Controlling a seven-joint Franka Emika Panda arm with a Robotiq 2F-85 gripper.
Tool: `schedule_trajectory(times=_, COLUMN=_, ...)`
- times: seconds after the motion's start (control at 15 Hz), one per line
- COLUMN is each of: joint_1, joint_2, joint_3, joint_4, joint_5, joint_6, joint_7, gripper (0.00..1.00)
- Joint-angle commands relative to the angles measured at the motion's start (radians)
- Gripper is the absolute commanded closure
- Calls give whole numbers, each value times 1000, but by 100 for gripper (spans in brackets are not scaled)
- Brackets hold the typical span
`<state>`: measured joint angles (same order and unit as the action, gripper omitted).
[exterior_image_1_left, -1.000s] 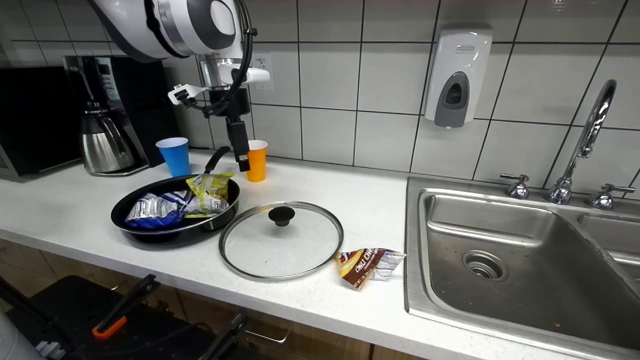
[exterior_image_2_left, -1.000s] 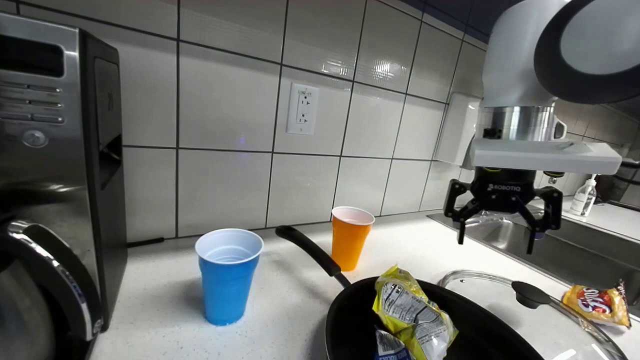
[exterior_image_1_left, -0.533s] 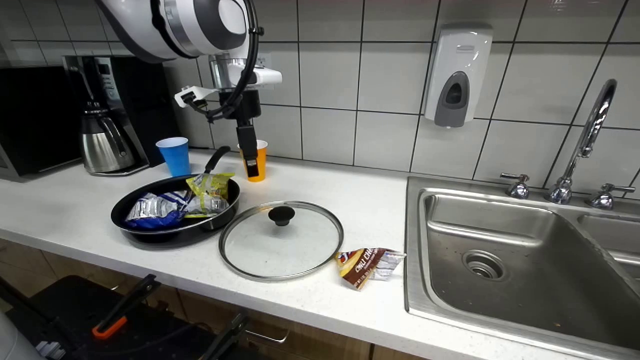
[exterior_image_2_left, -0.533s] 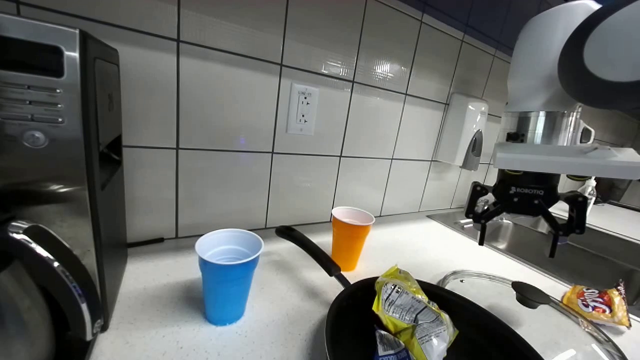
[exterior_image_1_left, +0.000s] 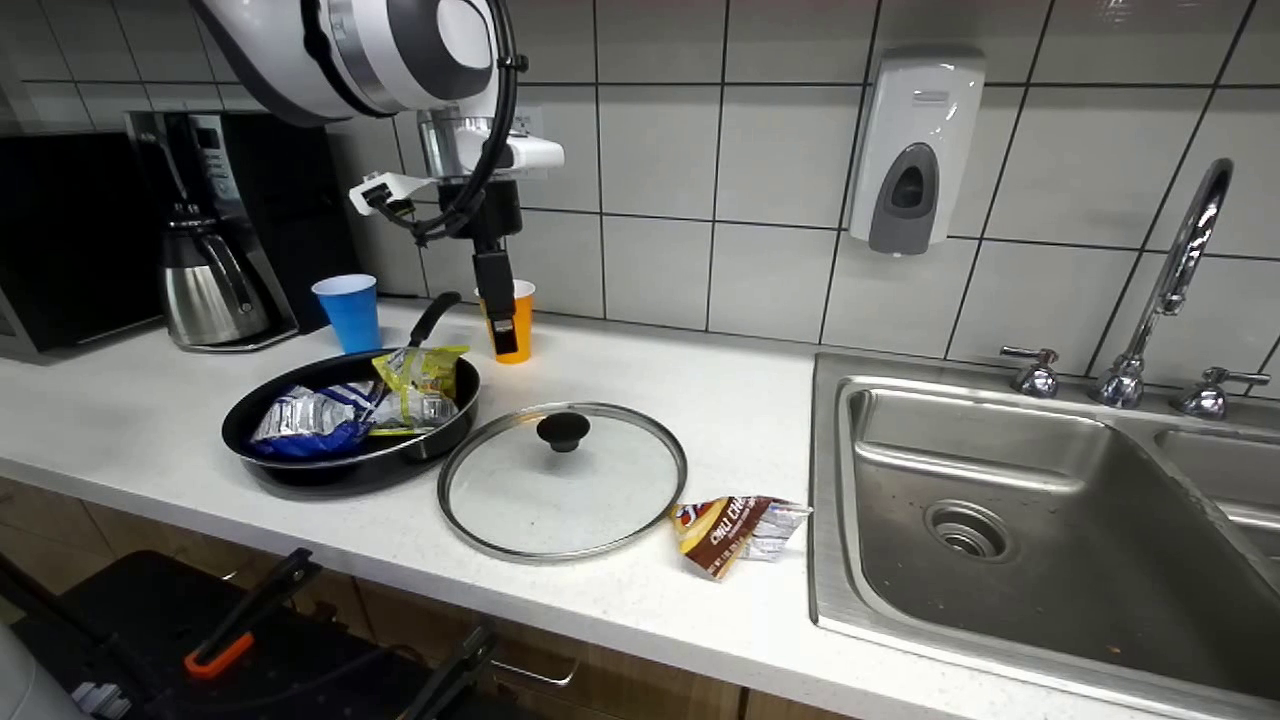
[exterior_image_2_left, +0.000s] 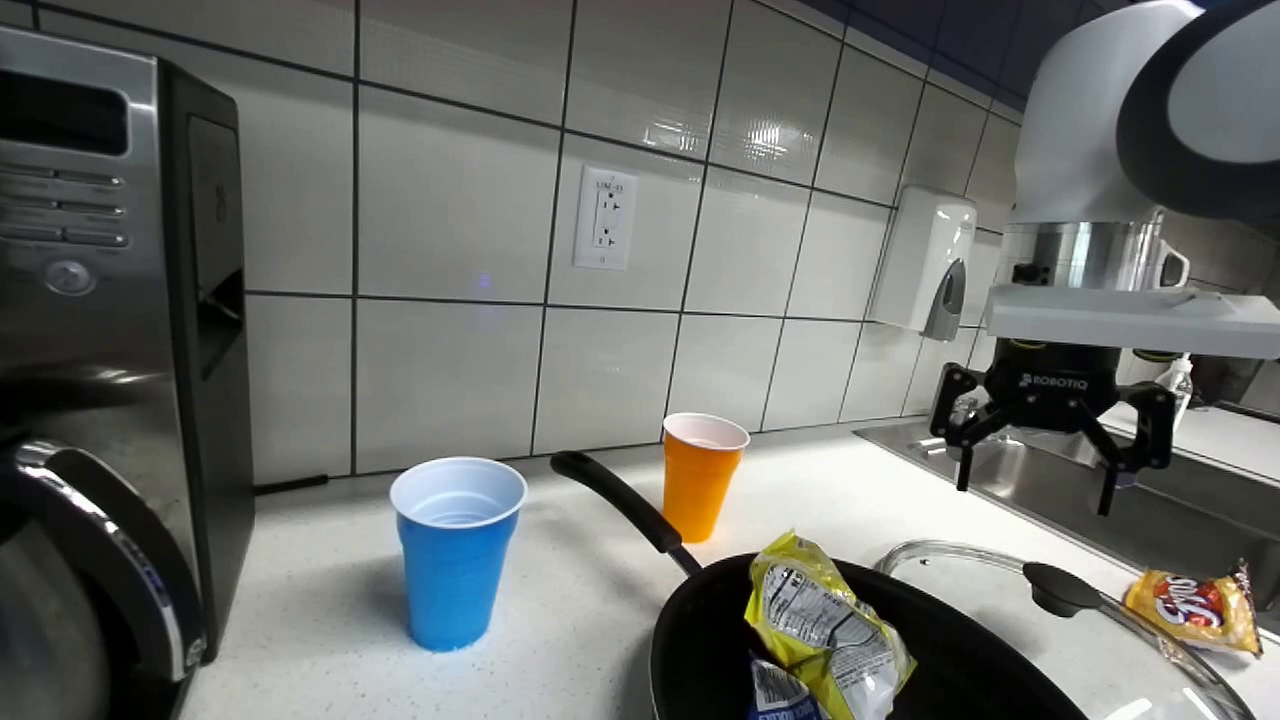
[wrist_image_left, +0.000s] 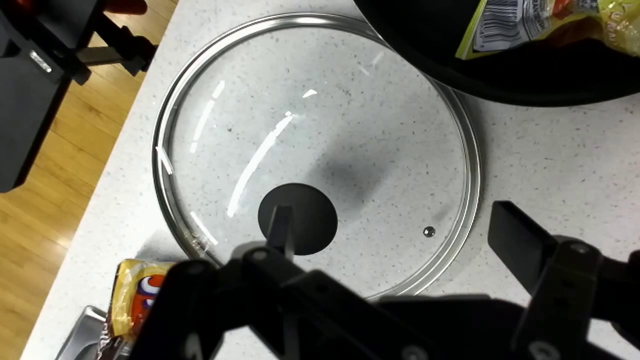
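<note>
Our gripper (wrist_image_left: 397, 235) spread apart above counter (wrist_image_left: 560, 160). In wrist view we see glass lid (wrist_image_left: 310, 145) below, mid-frame, knob (wrist_image_left: 316, 215) partly behind fingertip (wrist_image_left: 280, 225); pan (wrist_image_left: 525, 84) upper right, hiding some rim; counter surface right of lid; snack bag (wrist_image_left: 131, 296) lower left; counter edge (wrist_image_left: 108, 165), floor (wrist_image_left: 80, 135) at left.

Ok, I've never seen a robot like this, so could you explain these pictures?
The machine is a robot arm with a gripper for grasping. Two views look in from outside; the third looks down from its wrist. On the counter, a glass lid lies beside a black pan containing a yellow bag and a blue bag. A brown bag lies between lid and sink. A blue cup and an orange cup stand nearby. The gripper hangs open, holding nothing.
</note>
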<state>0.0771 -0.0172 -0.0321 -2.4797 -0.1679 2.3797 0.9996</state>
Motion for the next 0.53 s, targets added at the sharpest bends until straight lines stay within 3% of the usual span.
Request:
schedule_trajectory(times=0.0, joint_1=-26, joint_2=-5, joint_3=20, joint_4=-3, joint_5=-9, joint_6=1, joint_7=3, gripper=0)
schedule_trajectory(times=0.47, joint_1=-101, joint_2=-75, joint_3=-32, joint_4=-55, joint_5=0, joint_6=17, joint_7=8, gripper=0)
